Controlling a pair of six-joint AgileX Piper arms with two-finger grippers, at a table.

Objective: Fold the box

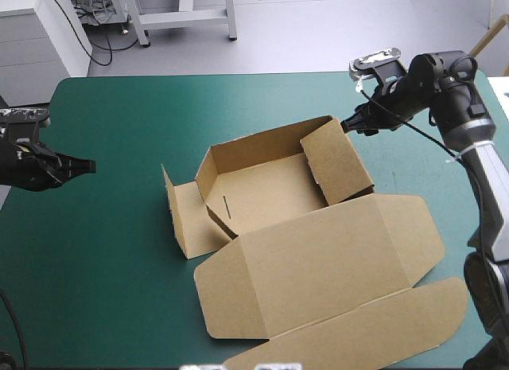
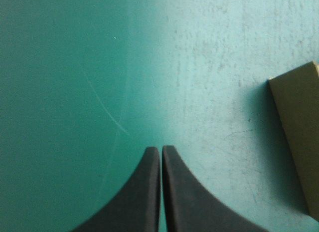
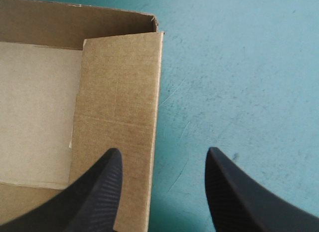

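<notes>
One half-folded brown box (image 1: 312,247)

Left pincer (image 2: 161,151) drawn together to point; right pincer (image 3: 164,154) half open.

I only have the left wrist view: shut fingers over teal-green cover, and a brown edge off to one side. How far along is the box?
Observer: The box is an open tray with walls partly raised, its lid flat toward the table's near edge.
Operator: Where's the right end effector?
Observer: The right end effector is open at the tray's right wall, gripping nothing.
Operator: And that brown edge?
Observer: It's the side flap on the box's left, not tucked in. The left end effector is apart from it.
</notes>
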